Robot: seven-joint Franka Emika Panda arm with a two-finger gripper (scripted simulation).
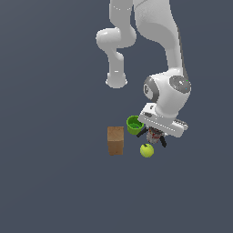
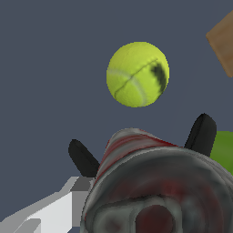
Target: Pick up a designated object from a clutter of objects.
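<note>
Wrist view | my gripper [image 2: 143, 145] straddles the can [image 2: 150, 182], fingers wide either side | step: grasping | next: close, lift.

One brown box [image 1: 115, 140], one green cup [image 1: 133, 124], one yellow-green tennis ball [image 1: 146, 150], one grey can with red-and-white label [image 2: 150, 186], and one robot arm [image 1: 159, 54] are visible.

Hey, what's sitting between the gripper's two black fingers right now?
The greyish can with the red-and-white label sits between the gripper's black fingers. The wrist view shows it best; the exterior view also shows it below the hand.
</note>
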